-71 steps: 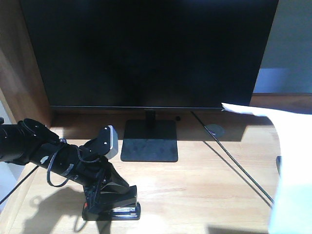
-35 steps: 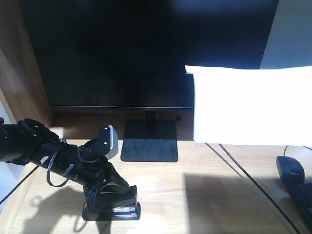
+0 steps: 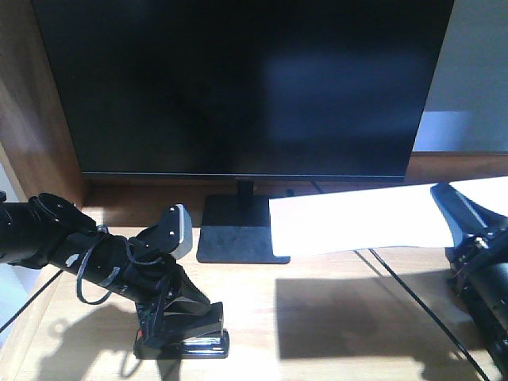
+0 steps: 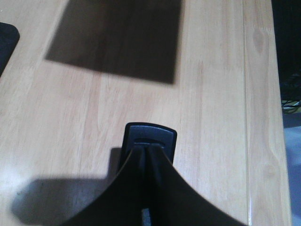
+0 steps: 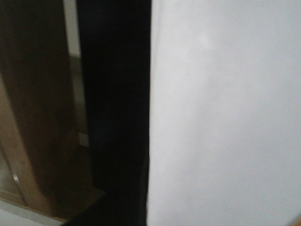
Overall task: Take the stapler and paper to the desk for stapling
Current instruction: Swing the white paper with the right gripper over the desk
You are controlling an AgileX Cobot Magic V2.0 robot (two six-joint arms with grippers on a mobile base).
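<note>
The black stapler [image 3: 202,343] rests on the light wood desk [image 3: 254,309] at the front left, an orange-red patch at its rear. My left gripper [image 3: 178,321] is shut on it from above. In the left wrist view the stapler's front end [image 4: 149,136] pokes out past the closed fingers [image 4: 164,183] over the desk [image 4: 211,117]. A white sheet of paper [image 3: 357,222] hangs roughly level above the desk's right half, casting a shadow beneath. My right gripper [image 3: 450,213] is shut on it partway along. That paper [image 5: 225,113] fills the right half of the right wrist view.
A large black monitor [image 3: 238,79] stands at the back, its flat base [image 3: 238,230] just left of the paper's free end. A black cable [image 3: 413,302] crosses the desk under the paper. A dark brown side panel [image 3: 32,135] walls the left.
The paper has swung down from in front of the monitor to lie lower and flatter over the desk. The right arm has come into view at the right. The left arm and stapler stayed put.
</note>
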